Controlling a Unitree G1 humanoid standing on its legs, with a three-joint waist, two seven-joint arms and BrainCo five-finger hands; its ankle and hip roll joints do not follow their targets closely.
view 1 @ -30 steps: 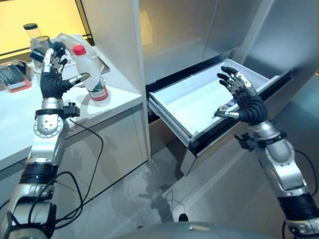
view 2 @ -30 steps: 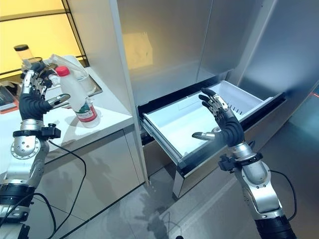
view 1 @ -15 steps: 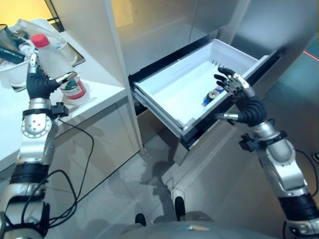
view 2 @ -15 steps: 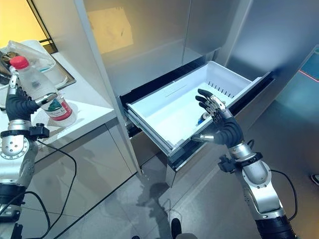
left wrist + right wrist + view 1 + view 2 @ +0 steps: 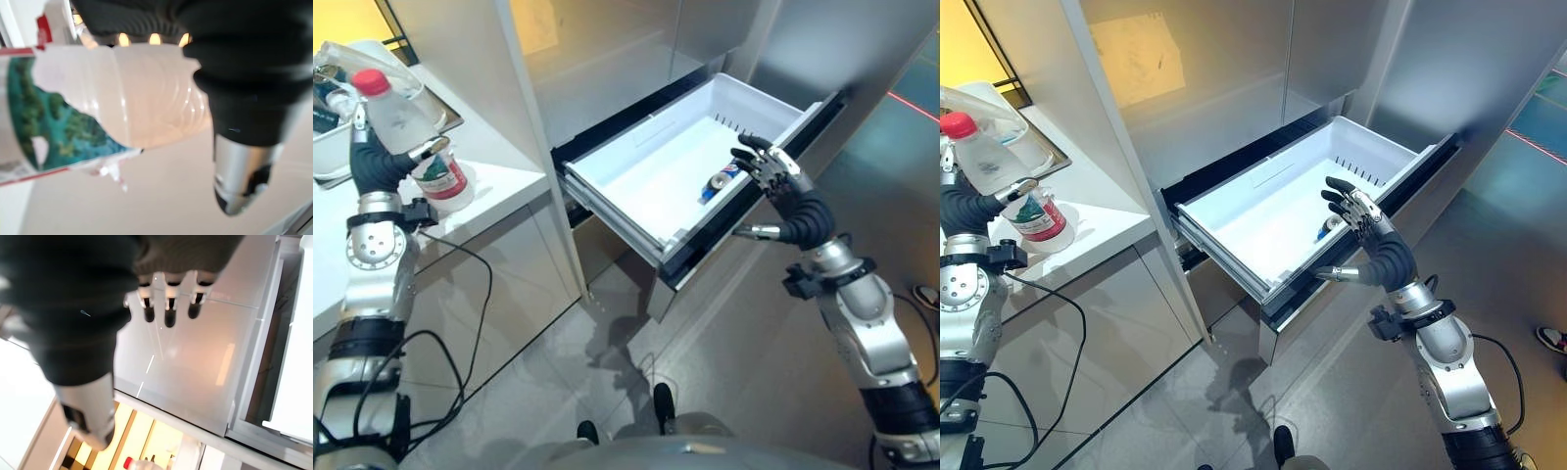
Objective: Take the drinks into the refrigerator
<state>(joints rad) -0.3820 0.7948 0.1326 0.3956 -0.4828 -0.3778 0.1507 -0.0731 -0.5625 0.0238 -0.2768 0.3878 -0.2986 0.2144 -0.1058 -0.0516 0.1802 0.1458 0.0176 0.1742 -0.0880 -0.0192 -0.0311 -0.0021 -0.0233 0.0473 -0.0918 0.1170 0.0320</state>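
Note:
A clear plastic bottle (image 5: 414, 140) with a red cap and a green and red label stands on the white counter (image 5: 504, 184) at the left. My left hand (image 5: 374, 168) is against it, fingers upright beside it and thumb straight across its front; close up, the bottle (image 5: 102, 103) lies against the palm. A small blue and red can (image 5: 718, 182) lies in the white drawer (image 5: 612, 201) that is pulled out of the steel refrigerator. My right hand (image 5: 795, 204) hovers open with fingers spread over the drawer's front right edge, holding nothing.
Tall steel refrigerator doors (image 5: 607, 49) rise behind the drawer. A basin with clear bags (image 5: 335, 83) sits at the counter's back left. A person's shoe (image 5: 1552, 340) stands on the grey floor at far right.
The camera has moved, shifting the whole picture left. My right hand has drawn back from over the drawer to its front edge, uncovering the can. My left hand has moved in against the bottle.

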